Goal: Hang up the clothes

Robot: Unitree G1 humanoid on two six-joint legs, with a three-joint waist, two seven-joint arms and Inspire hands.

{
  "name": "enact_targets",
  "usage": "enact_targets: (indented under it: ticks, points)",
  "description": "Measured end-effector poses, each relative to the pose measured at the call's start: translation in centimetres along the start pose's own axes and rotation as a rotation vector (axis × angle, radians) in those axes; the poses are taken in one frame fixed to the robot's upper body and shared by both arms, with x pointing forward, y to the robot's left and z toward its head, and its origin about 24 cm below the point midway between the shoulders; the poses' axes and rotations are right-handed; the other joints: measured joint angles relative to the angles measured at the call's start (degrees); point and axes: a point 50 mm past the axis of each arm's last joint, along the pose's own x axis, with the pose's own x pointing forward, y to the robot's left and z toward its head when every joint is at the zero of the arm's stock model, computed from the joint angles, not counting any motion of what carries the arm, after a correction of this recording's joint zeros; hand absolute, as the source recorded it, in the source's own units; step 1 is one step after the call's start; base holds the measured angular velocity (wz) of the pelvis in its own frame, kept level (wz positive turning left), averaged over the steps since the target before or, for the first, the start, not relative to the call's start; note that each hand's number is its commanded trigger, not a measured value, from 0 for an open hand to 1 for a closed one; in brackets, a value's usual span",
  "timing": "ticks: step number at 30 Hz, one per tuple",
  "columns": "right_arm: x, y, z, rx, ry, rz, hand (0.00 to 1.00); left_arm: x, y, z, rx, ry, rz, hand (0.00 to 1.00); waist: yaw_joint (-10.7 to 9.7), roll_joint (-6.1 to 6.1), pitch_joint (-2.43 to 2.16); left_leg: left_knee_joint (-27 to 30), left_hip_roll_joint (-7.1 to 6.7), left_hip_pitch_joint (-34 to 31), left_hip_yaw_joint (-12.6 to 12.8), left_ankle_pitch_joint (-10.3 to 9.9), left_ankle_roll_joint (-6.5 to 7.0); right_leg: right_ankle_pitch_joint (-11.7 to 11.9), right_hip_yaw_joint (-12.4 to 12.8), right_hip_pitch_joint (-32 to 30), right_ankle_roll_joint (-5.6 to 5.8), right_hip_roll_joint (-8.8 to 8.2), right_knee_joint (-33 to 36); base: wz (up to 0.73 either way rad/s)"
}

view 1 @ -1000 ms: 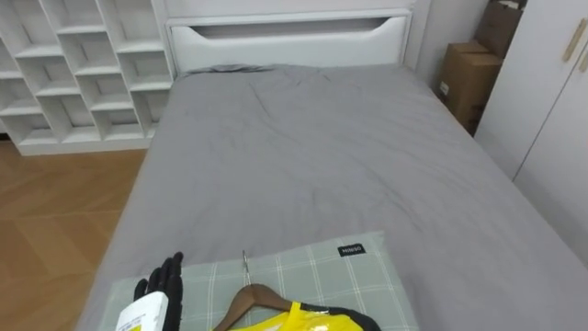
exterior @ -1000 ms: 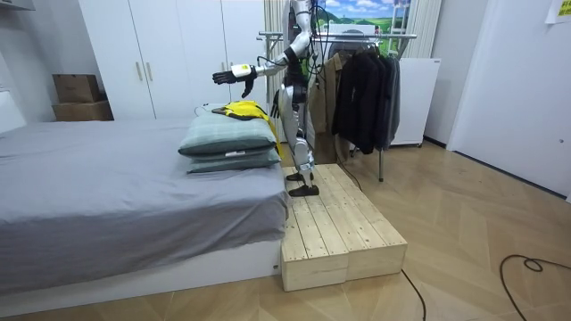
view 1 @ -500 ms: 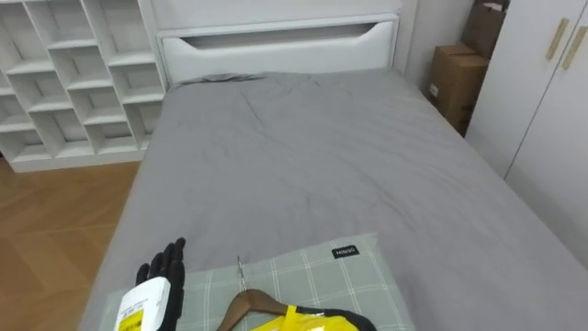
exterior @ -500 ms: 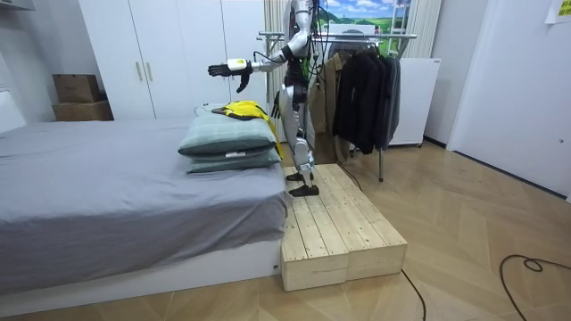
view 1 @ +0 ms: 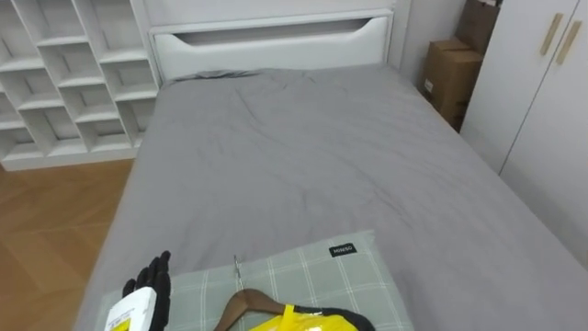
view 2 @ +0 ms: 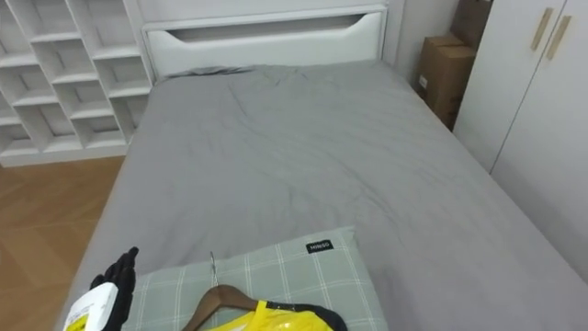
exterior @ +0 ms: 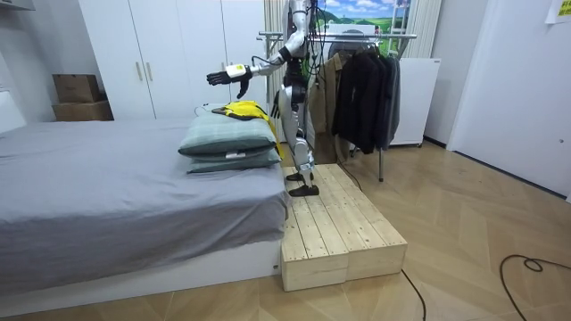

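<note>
Yellow garment (view 1: 308,322): one piece on one wooden hanger (view 1: 250,301), lying on top of the upper of two stacked pillows (exterior: 227,134). Left hand (view 1: 152,281) hung above the pillows' left edge, fingers straight and loosely spread, holding nothing.

A plain grey bed sheet (view 1: 303,156) spreads across the centre. At six o'clock a pale green pillow (view 1: 303,276), checked with thin white lines, bears a small black label (view 1: 342,249). On it are a bright yellow garment (view 1: 294,322) edged in black and a brown wooden hanger (view 1: 248,302). The left hand (view 1: 152,276), at seven o'clock, is black. At ten o'clock is white cubby shelving (view 1: 64,74), and at two o'clock are tan cardboard boxes (view 1: 446,78).
</note>
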Motion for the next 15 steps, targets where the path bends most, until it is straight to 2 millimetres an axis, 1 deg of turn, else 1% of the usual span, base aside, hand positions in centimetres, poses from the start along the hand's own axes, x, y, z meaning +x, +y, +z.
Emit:
enact_targets:
  ticks: [1, 5, 8, 10, 12, 15]
  points:
    - [0.0, 0.0, 0.0, 0.005, -0.001, 0.0, 0.0, 0.0, -0.1, -0.1, -0.001, 0.006, -0.003, 0.0, -0.01, -0.02, -0.01, -0.01, 0.0, 0.01, 0.06, 0.0, 0.0, 0.0, 0.02, 0.0, 0.0, 0.0, -0.01, -0.04]
    - [0.0, 0.1, -0.3, 0.019, 0.008, -0.006, 0.0, -0.6, -1.0, -1.6, -0.005, 0.088, -0.058, 0.0, -0.19, -0.24, -0.06, -0.04, 0.04, 0.08, 0.47, 0.0, 0.0, 0.0, 0.37, -0.05, 0.0, 0.02, -0.02, -0.04]
    - [-0.1, 0.1, -0.5, 0.021, 0.018, -0.006, 0.0, -0.9, -1.5, -2.3, 0.005, 0.127, -0.088, 0.0, -0.46, -0.5, -0.15, -0.03, 0.03, 0.03, 0.47, 0.0, 0.0, 0.0, 0.3, -0.04, 0.0, 0.03, 0.0, 0.0]
    - [-0.1, 0.2, -0.6, 0.022, 0.022, -0.006, 0.0, -1.0, -1.7, -2.5, -0.006, 0.144, -0.093, 0.0, -0.6, -0.67, -0.31, -0.06, 0.03, -0.02, 0.46, 0.0, 0.0, 0.0, 0.28, -0.04, 0.0, 0.03, 0.03, 0.0]
    - [-0.1, 0.2, -0.8, 0.021, 0.038, -0.01, 0.0, -0.9, -1.8, -2.5, -0.024, 0.166, -0.093, 0.0, -0.76, -0.9, -0.58, -0.13, 0.01, -0.02, 0.39, 0.0, 0.0, 0.0, 0.21, -0.01, 0.0, 0.02, 0.06, 0.0]
    - [-0.1, 0.1, -0.8, 0.02, 0.043, -0.023, 0.0, -0.6, -1.8, -2.4, -0.05, 0.191, -0.09, 0.0, -1.16, -1.02, -0.68, -0.05, 0.0, -0.01, 0.36, 0.0, 0.0, 0.0, 0.16, 0.07, 0.0, 0.01, 0.13, 0.0]
